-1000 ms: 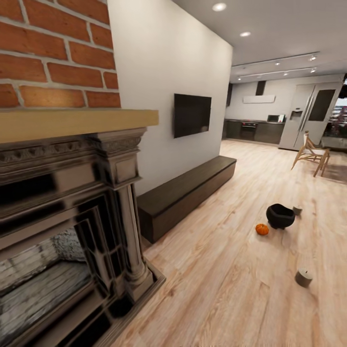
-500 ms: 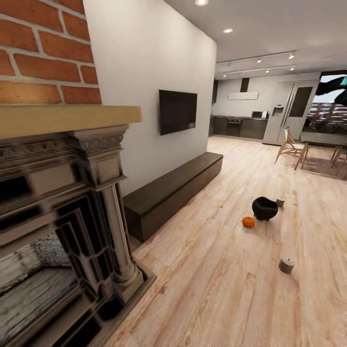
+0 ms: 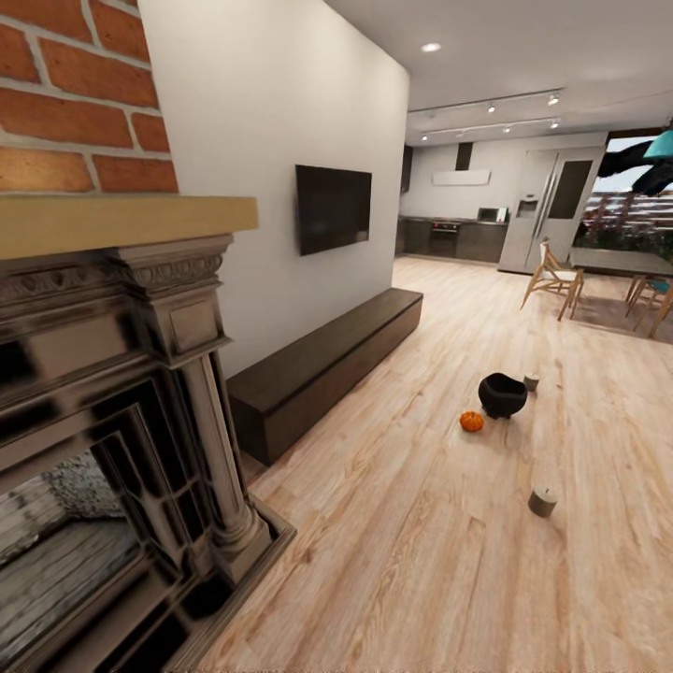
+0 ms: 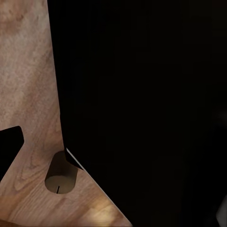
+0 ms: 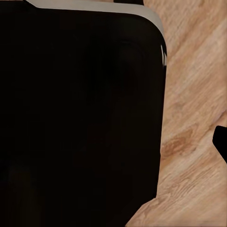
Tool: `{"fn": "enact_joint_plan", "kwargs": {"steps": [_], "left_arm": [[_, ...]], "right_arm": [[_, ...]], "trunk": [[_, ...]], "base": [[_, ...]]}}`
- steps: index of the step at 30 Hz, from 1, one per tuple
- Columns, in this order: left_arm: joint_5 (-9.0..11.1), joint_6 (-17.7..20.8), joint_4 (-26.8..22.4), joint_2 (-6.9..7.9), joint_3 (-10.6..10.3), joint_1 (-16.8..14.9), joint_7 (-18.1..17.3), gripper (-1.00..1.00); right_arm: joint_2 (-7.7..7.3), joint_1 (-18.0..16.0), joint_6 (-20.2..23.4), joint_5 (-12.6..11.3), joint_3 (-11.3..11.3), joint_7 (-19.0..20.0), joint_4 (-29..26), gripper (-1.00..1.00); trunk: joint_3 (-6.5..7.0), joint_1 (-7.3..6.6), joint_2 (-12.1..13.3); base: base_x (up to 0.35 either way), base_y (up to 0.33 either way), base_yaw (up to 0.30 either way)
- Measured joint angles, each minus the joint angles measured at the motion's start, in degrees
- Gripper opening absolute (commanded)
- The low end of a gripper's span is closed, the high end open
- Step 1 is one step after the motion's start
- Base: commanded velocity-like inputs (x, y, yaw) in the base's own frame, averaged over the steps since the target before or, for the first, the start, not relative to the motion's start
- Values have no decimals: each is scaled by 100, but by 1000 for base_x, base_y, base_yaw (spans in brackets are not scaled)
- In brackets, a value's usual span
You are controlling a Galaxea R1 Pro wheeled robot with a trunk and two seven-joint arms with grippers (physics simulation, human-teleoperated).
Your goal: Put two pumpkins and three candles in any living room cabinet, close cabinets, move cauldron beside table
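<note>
Wood floor (image 3: 421, 561) holds pumpkin (image 3: 472, 422), cauldron (image 3: 502, 394); wrist views leave gripper states untellable.

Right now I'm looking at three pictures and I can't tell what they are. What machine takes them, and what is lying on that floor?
They come from a simulated wheeled robot with two arms. The large picture is from its head camera, looking across a living room. A fireplace stands close by, with a long, low dark cabinet along the wall under a television.

On the wooden floor sit a black cauldron, a small orange pumpkin just beside it, one candle nearer the robot and another candle behind the cauldron.

The two small pictures are from cameras near each gripper. Both are mostly dark, so I cannot tell whether the grippers are open. The left wrist picture catches a third candle on the floor.
</note>
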Motion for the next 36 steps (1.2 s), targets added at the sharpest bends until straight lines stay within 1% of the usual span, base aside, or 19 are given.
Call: {"fn": "enact_joint_plan", "kwargs": {"steps": [14,36], "left_arm": [[0,0,1,0,0,0,0,100],[-1,0,1,0,0,0,0,100]], "right_arm": [[0,0,0,-10,-9,-8,0,100],[-9,0,0,-10,-9,0,0,100]], "trunk": [[-128,0,0],[-283,0,0]], "base": [[0,0,-13],[0,0,-197]]}}
